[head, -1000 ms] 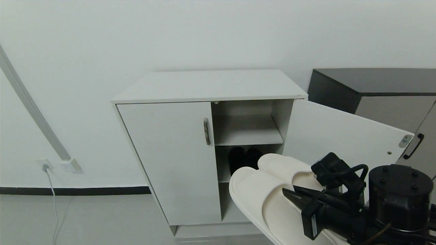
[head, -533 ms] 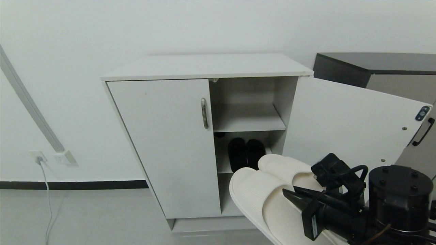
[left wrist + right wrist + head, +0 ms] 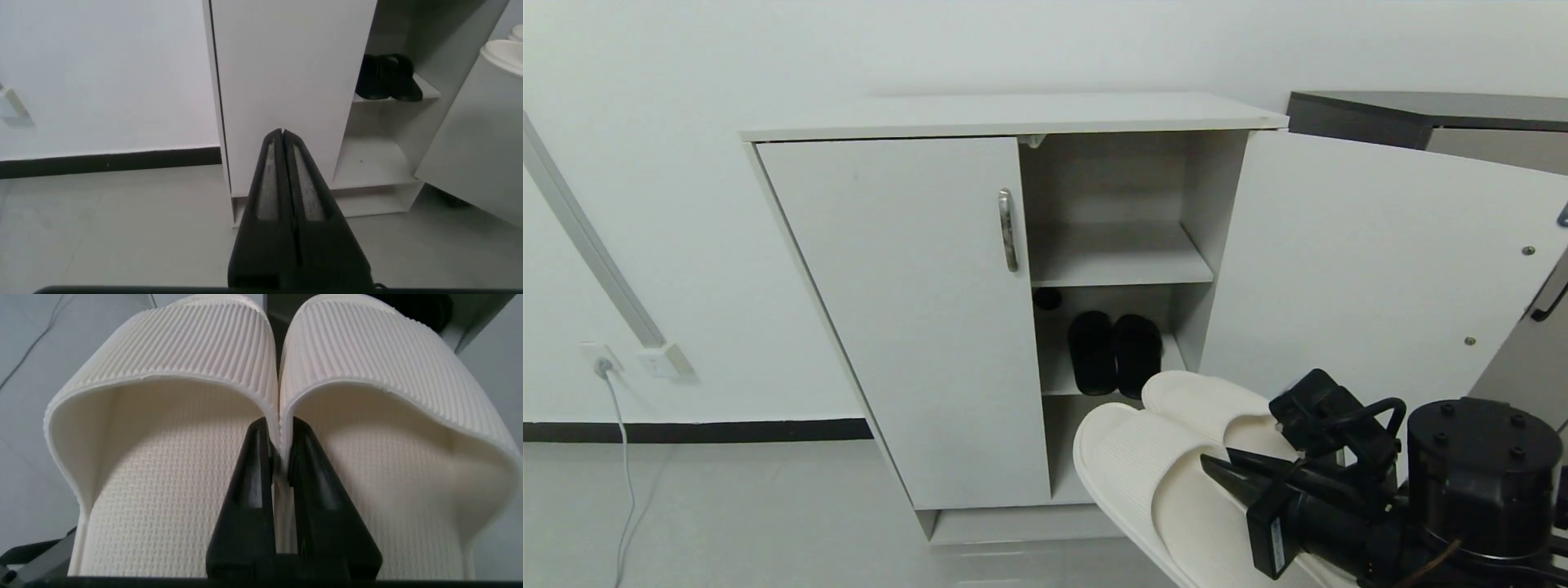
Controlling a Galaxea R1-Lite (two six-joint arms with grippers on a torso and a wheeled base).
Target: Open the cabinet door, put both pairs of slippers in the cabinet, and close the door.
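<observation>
A white cabinet [image 3: 1013, 114] stands against the wall, its right door [image 3: 1372, 269] swung open and its left door [image 3: 907, 318] closed. A pair of black slippers [image 3: 1115, 353] lies on the middle shelf, also seen as the black slippers [image 3: 391, 77]. My right gripper [image 3: 276, 449] is shut on the inner edges of a pair of cream slippers [image 3: 204, 400], held side by side. In the head view the cream slippers [image 3: 1160, 457] hang low in front of the open compartment, with my right gripper [image 3: 1217, 472] to their right. My left gripper [image 3: 282, 143] is shut and empty, facing the cabinet's base.
A dark grey cabinet [image 3: 1429, 114] stands right of the open door. A grey conduit [image 3: 580, 237] runs down the wall to a socket [image 3: 600, 359] with a cable on the left. The upper shelf [image 3: 1115, 261] and bottom shelf [image 3: 372, 163] hold nothing.
The head camera has sunk lower, so the cabinet now sits higher in view and more of its shelves shows. The right gripper and cream slippers keep their place in the picture.
</observation>
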